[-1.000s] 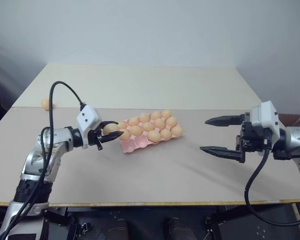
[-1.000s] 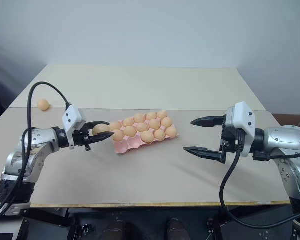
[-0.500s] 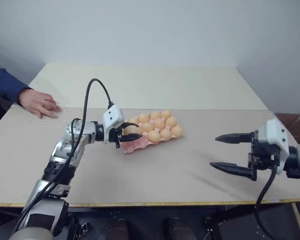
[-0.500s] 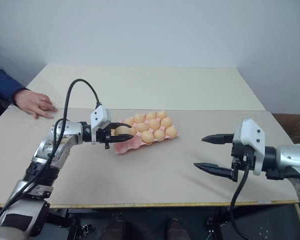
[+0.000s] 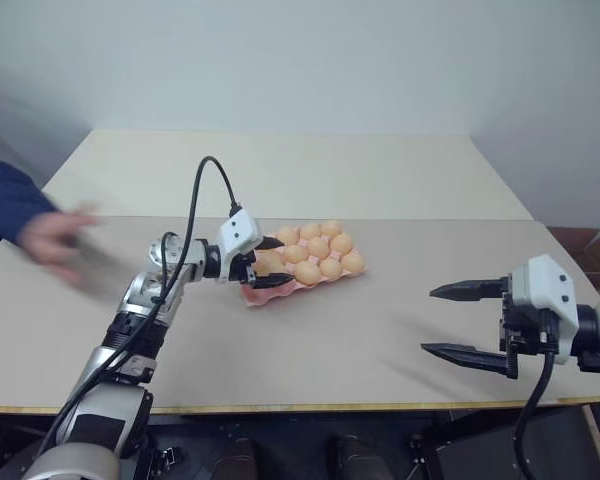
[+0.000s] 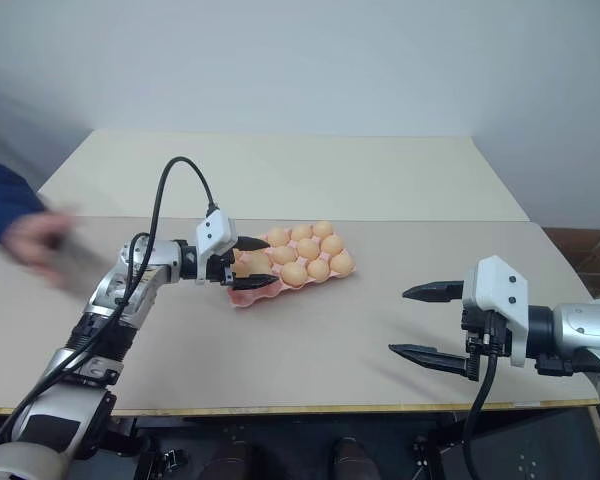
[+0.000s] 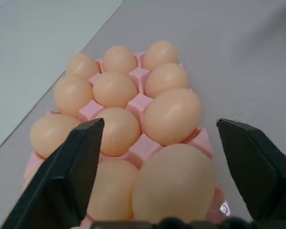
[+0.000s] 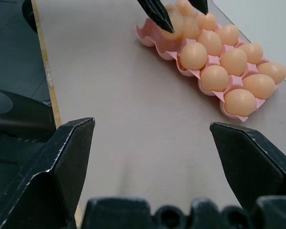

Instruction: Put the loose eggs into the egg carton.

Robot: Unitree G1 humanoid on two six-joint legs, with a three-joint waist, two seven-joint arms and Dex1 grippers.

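Left gripper [image 5: 264, 262] reaches out over the near-left end of the egg carton [image 5: 332, 278], arm stretched forward across the surface [image 5: 310, 340], black fingers spread apart with an egg [image 7: 174, 183] sitting between them. Right gripper [image 5: 466, 321] hangs well to the right of the carton, pointing toward it, both fingers parted wide, nothing between them.

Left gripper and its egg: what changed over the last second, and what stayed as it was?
The left gripper carried its egg rightward to the near-left end of the egg carton and opened, fingers now apart around it. The right gripper drew back toward the table's near edge, open throughout. A person's hand reached in at the far left, where a loose egg lay. The eggs in the carton stayed put.
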